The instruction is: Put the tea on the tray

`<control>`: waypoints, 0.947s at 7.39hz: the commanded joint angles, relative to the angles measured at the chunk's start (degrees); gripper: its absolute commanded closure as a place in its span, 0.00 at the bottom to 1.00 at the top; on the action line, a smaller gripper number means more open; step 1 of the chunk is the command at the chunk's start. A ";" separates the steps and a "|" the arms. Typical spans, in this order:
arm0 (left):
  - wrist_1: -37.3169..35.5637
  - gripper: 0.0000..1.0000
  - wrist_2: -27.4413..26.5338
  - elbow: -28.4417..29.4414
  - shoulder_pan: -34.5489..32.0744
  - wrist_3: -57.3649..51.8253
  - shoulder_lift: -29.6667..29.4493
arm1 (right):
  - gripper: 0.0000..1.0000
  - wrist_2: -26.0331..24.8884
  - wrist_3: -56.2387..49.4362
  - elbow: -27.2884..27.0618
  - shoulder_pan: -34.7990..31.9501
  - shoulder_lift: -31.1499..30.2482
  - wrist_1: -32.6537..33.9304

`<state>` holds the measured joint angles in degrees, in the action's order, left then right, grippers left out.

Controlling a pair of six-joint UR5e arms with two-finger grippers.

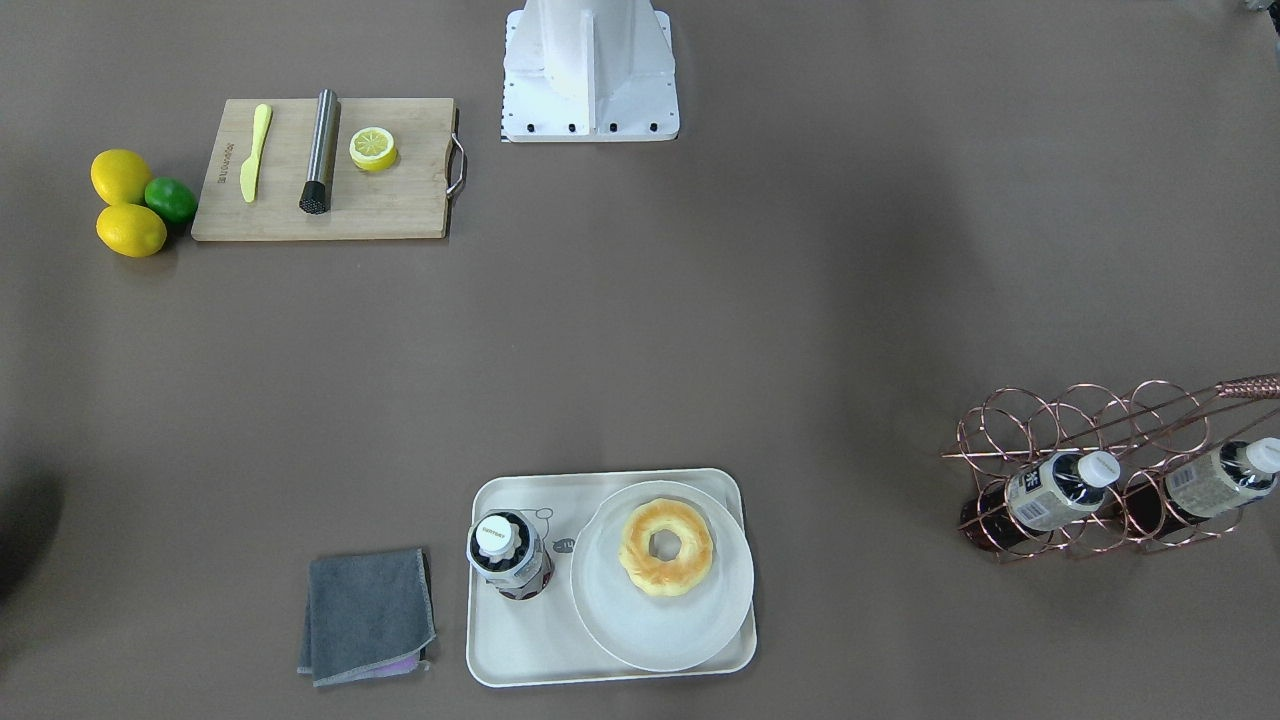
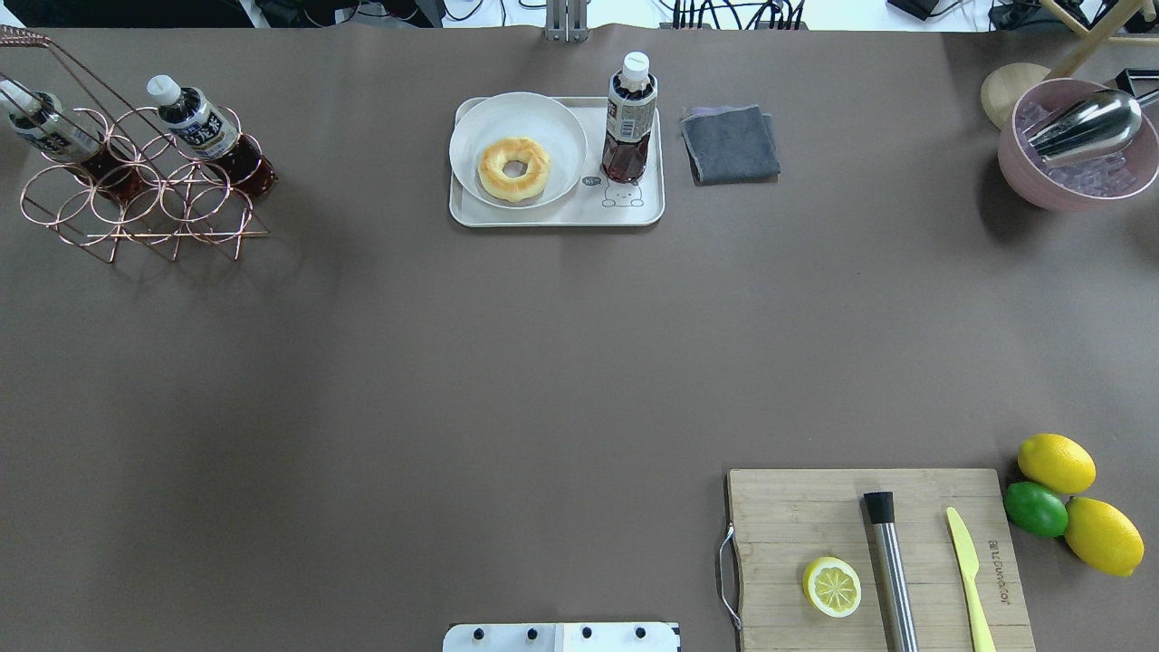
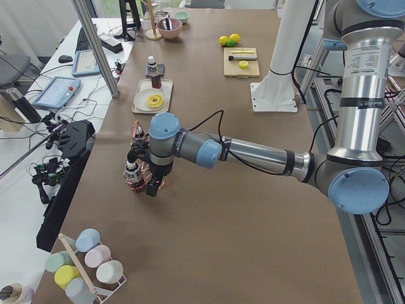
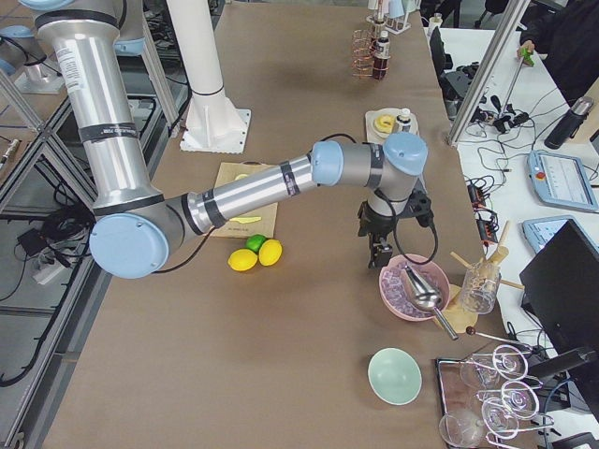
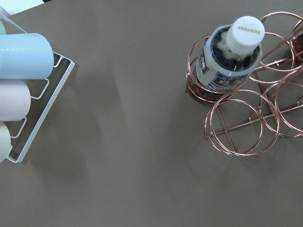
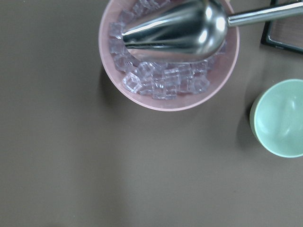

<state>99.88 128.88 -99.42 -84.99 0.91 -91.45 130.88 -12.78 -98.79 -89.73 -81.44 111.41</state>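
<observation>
Nearest the front-facing camera sits the tray (image 1: 520, 650). The tea (image 1: 508, 553) stands upright on it, at the end next to the grey cloth (image 1: 368, 615) and just beside the round plate (image 1: 660, 630) that carries the doughnut (image 1: 666, 547). No arm shows in this view, so I judge the task as good as done. Far off to the side, the copper rack (image 1: 1100, 440) holds 2 spare bottles (image 1: 1060, 490). In the overhead view the tea is close to the tray's far rim. It is tall and narrow on a small base, so a knock to the tray or plate could tip it over that rim. In the exterior left view the left gripper (image 3: 152, 185) hangs just beside the rack, well apart from the tray, and its jaws are parted. A careless move there could snag the wire rings or topple a spare bottle. In the exterior right view the right gripper (image 4: 378, 251) hovers near the pink bowl (image 4: 388, 295) of ice with its metal scoop (image 4: 421, 288), and again its jaws stand parted. Dropping lower could strike the scoop and spill ice. The left wrist view shows 1 racked bottle below and no fingers. The right wrist view shows only the ice bowl, the scoop and a mint bowl (image 6: 279, 118).
</observation>
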 commanded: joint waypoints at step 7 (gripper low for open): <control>0.14 0.02 -0.04 0.29 -0.26 -0.12 2.92 | 0.00 0.60 -0.32 4.57 -2.38 -6.71 -10.24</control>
<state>99.86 128.76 -98.77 -85.07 0.95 -90.76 131.47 -13.12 -94.28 -92.11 -88.27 101.43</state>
